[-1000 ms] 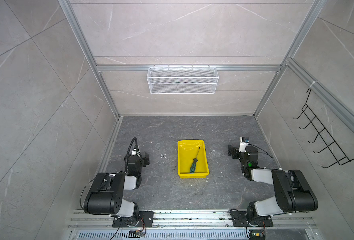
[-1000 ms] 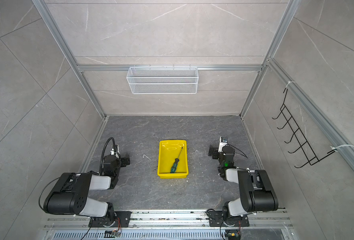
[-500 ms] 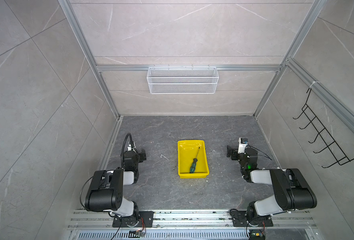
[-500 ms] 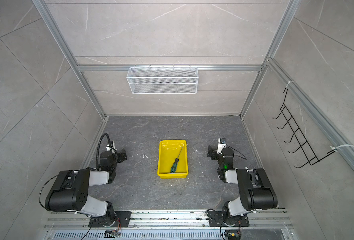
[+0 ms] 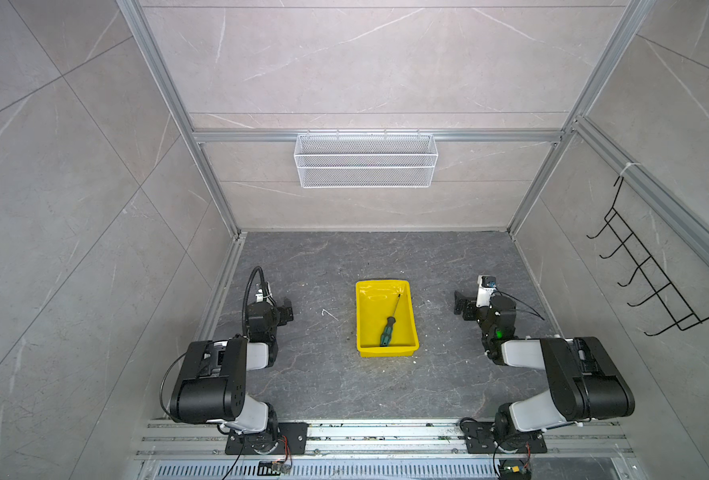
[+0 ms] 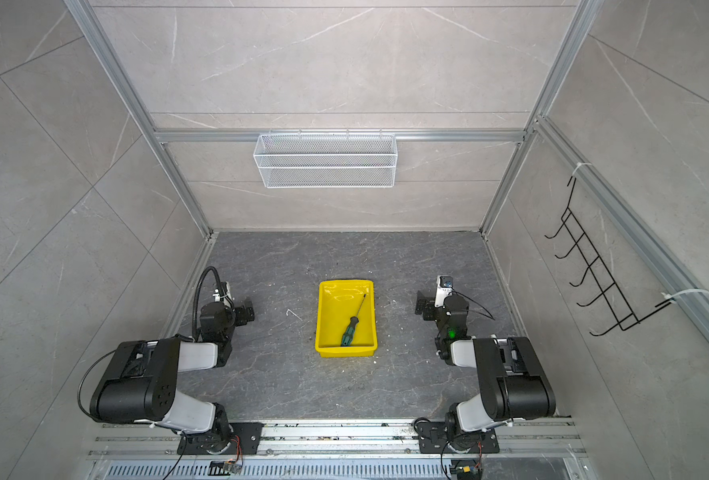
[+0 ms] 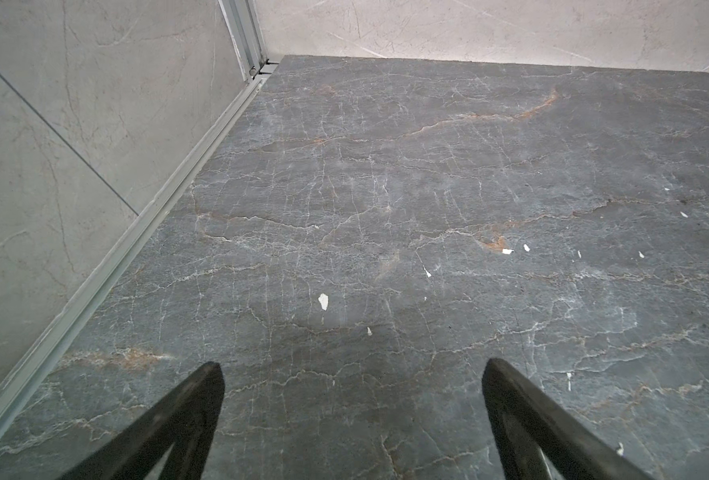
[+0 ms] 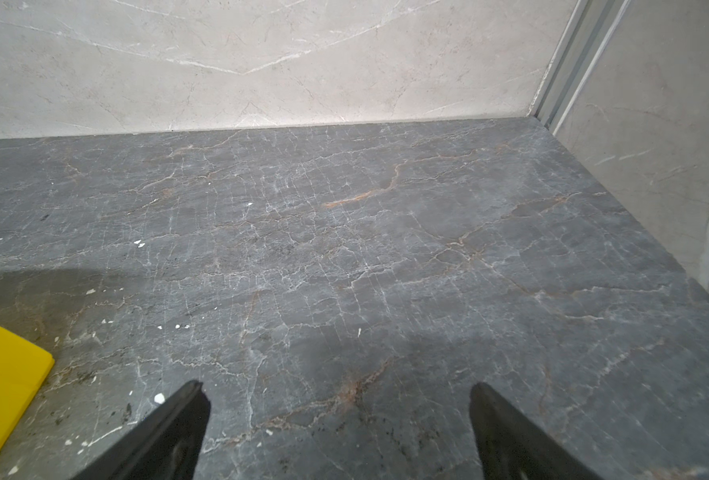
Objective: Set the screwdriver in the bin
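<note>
Between the fingers of each hand only bare counter is seen: the left hand is spread wide with nothing held, and the right hand is likewise spread and empty. Both are set low over the counter, well apart, with the bin between them. The bin is judged to lie somewhat nearer the right hand, since a yellow corner of it is caught in that wrist view and none in the left wrist view. Inside the bin the screwdriver is found lying flat. Its long axis runs roughly along the bin's length, with the handle at the end nearer the arm bases and the tip at the far end, tilted slightly toward the right hand. The task is judged complete, so no further reach is called for. Farther off, a white wire basket is hung on the back wall.
</note>
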You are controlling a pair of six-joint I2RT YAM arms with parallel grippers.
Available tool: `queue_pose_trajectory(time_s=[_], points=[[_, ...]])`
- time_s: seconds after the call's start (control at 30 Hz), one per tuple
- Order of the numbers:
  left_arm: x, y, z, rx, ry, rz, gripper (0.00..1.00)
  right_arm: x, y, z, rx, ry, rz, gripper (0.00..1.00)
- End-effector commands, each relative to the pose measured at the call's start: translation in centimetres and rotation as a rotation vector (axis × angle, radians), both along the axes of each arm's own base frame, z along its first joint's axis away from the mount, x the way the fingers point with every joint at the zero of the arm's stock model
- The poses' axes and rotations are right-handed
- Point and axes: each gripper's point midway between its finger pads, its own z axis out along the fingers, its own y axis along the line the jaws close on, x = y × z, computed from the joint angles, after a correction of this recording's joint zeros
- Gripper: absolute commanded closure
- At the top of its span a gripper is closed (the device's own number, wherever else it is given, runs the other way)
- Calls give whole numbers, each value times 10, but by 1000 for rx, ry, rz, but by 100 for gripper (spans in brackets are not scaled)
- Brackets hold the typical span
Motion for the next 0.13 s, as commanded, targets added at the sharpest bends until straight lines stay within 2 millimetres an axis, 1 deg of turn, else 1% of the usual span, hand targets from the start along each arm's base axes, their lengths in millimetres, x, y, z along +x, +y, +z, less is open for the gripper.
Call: queue_pose_trajectory(time_s=[0.0,0.1], points=[[9,0,13,-16,-45,-1,0,1,2,1,-5,-9,9,0],[9,0,13,-16,-44,-1,0,1,2,1,-6,-12,7,1]])
